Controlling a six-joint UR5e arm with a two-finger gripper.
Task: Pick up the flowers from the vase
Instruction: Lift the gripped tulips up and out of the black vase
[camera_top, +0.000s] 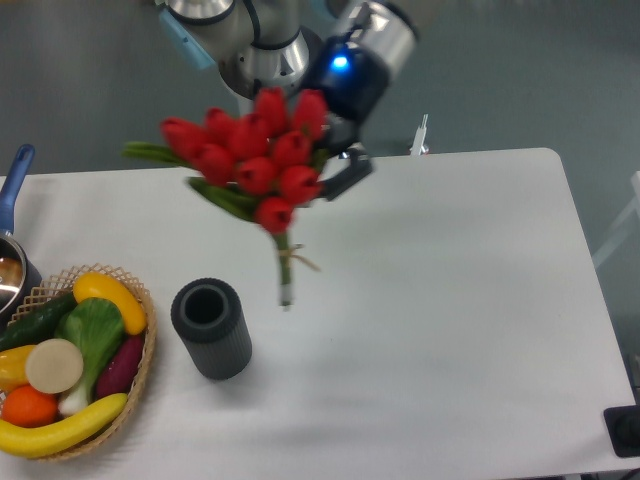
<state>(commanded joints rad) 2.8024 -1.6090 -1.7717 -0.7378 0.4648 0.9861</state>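
Red flowers (255, 165), light and floppy, hang clear of the vase (211, 328); our gripper (322, 172) fingers pinch them beside the heads.

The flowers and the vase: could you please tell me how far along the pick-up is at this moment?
Mostly done. The flowers are out of the vase: its mouth is empty, and the stem tips hang in the air to its right. In hand: the hand grips the bunch beside the blooms. Nothing is visibly left except keeping hold of them.
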